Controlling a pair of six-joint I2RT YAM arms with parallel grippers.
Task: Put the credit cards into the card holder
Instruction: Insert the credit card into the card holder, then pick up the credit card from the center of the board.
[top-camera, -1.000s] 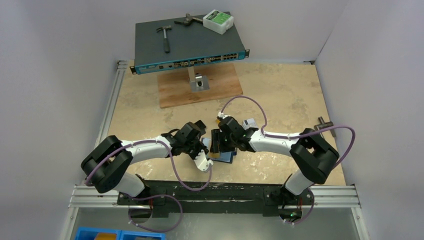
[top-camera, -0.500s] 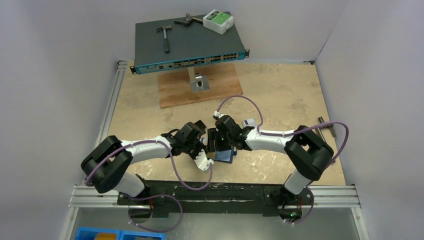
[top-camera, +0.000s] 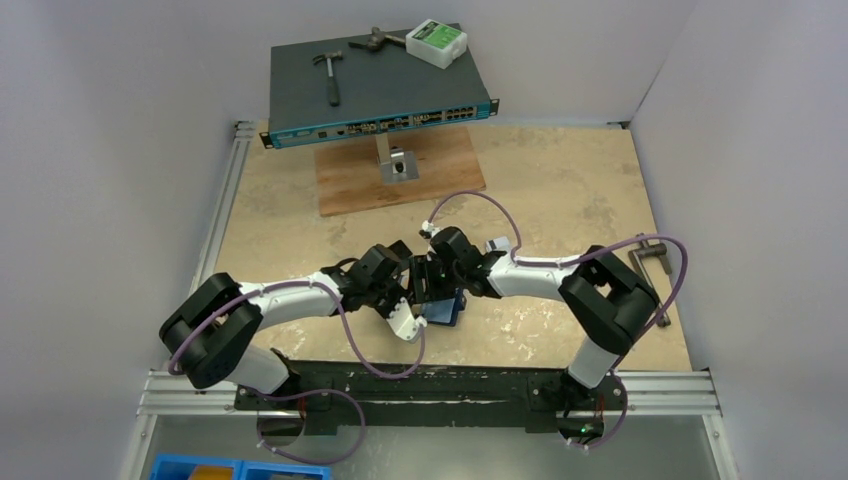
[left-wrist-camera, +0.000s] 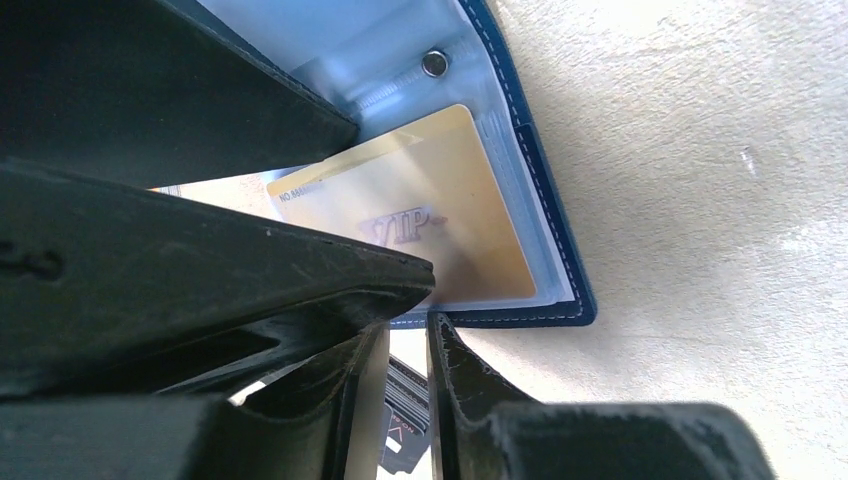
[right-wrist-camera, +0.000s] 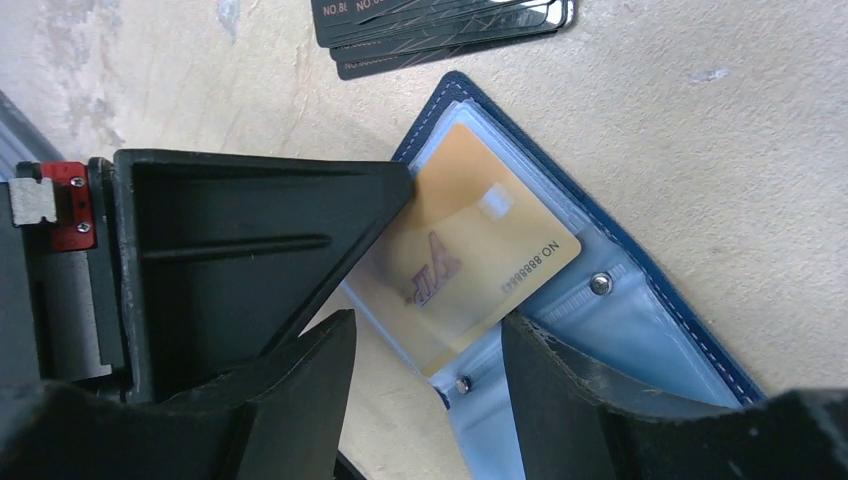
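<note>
holder (right-wrist-camera: 640, 320) lies open on table (right-wrist-camera: 700, 120), between the two arms. gold card (right-wrist-camera: 480, 260) sits in its clear sleeve, can't tell if fully seated. right gripper (right-wrist-camera: 428, 330) jaws apart over the card, nothing clamped. left gripper (left-wrist-camera: 408, 335) jaws a thin slit apart at the holder's edge, can't tell if pinching it. black cards (right-wrist-camera: 440, 25) stacked just beside holder

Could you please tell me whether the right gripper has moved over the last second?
Yes. In the top view the right gripper has shifted slightly to the left of the picture, judged against the wooden board, which stays fixed behind it.
</note>
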